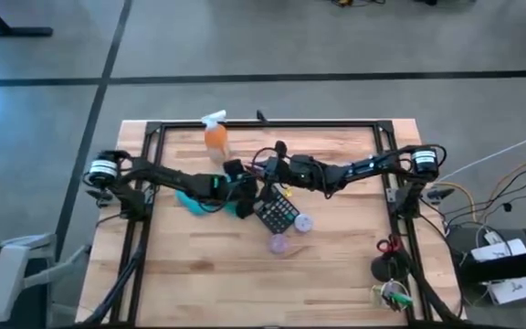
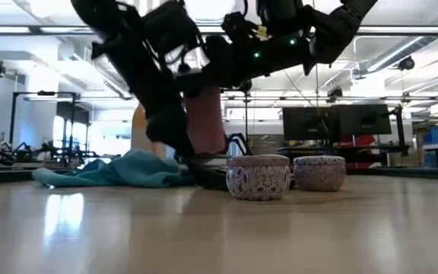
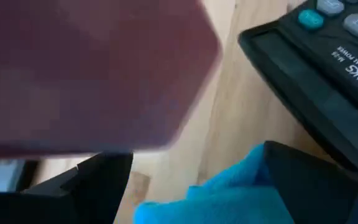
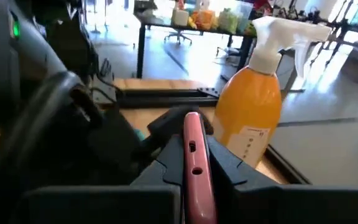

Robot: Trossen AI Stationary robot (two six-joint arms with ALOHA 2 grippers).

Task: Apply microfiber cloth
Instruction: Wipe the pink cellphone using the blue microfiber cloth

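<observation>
Your microfiber cloth is bunched up on the wooden surface, left of centre, and its right end runs up against the black calculator. In the low view it's a rumpled teal heap lying flat on the wood. Your left claw is down at that right end of the cloth, and the left wrist view shows teal fabric between its dark fingers, but it's open around the cloth, with the calculator's edge just beside it. Your right claw reaches in from the right and is clamped on a flat pink thing, stood on edge between its fingers. The orange spray bottle stands just beyond, on the far side. Two small patterned tins sit near the calculator's near end.
</observation>
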